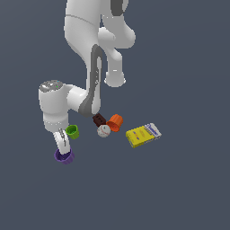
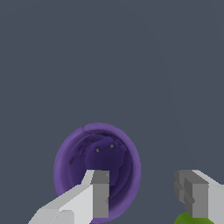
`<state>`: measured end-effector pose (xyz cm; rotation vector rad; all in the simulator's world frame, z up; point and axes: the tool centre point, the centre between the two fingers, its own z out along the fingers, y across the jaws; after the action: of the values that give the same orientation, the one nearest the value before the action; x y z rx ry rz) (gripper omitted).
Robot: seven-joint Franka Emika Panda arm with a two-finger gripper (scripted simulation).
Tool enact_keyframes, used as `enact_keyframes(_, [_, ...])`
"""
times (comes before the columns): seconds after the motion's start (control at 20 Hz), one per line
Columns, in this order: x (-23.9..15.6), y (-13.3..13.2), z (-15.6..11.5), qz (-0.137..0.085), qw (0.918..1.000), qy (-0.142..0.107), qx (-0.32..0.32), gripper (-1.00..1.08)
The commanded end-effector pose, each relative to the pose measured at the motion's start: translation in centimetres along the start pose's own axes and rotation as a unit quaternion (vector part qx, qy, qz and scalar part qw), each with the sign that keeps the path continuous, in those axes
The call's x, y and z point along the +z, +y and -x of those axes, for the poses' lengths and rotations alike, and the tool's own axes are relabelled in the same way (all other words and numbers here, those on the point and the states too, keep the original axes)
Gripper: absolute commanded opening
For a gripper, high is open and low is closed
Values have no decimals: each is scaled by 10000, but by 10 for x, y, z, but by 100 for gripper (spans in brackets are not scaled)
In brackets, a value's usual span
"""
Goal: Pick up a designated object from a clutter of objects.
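Note:
The purple cup [image 1: 63, 158] stands upright on the floor at the exterior view's left, apart from the other items. My gripper [image 1: 64, 149] reaches down onto it and is open. In the wrist view the purple cup [image 2: 83, 153] shows its flared rim and dark inside. One finger [image 2: 99, 192] sits inside its mouth and the other finger [image 2: 194, 192] is outside, so the jaws straddle the cup's wall; midway between them is that wall [image 2: 146, 192]. Nothing is pinched.
A green cup [image 1: 72, 131] stands just behind the gripper, and its edge [image 2: 192, 218] shows in the wrist view. Further to the exterior view's right lie a dark brown block [image 1: 99, 119], a white baseball [image 1: 103, 130], an orange cup [image 1: 115, 122] and a yellow flat box [image 1: 143, 134].

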<state>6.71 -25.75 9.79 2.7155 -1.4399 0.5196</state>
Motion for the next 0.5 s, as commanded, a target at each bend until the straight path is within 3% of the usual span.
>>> enact_keyframes(0.0, [2,0,0,-1,10000,0,-1,28])
enact_keyframes(0.45, [26,1,0,-5,10000,9,17,28])
